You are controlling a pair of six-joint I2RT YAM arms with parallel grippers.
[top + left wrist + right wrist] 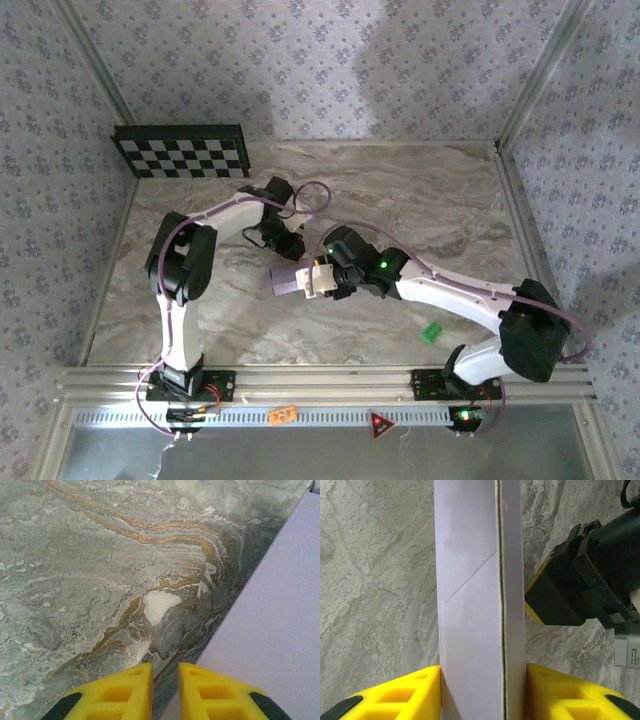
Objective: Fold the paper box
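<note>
right gripper (482,672): closed on the paper box, with one yellow finger pressed flat against each side of it.
paper box (470,580): pale lavender card standing on edge between the right gripper's fingers and running straight out ahead of them. A seam runs along its length, and a slanted crease crosses the wider panel left of that seam.
left gripper (165,667): jaws nearly together, with a narrow gap between the yellow fingers (125,690). The paper box's edge runs diagonally into that gap, and I cannot tell whether it is pinched.
paper box from the left gripper: ahead and to the right of the fingers, with the right-hand finger lying over its surface.
left gripper from the right gripper: ahead and to the right, its yellow finger right up against the paper box's right face.
table (75,555): grey marbled surface with ochre veins, under and ahead-left of the left gripper.
top view: both grippers meet near the middle of the table, with the paper box poking out leftward past the right gripper's tip.
checkerboard panel (180,152): propped at the far left corner, well beyond the left gripper.
green block (432,332): on the table behind the right gripper, near its arm.
</note>
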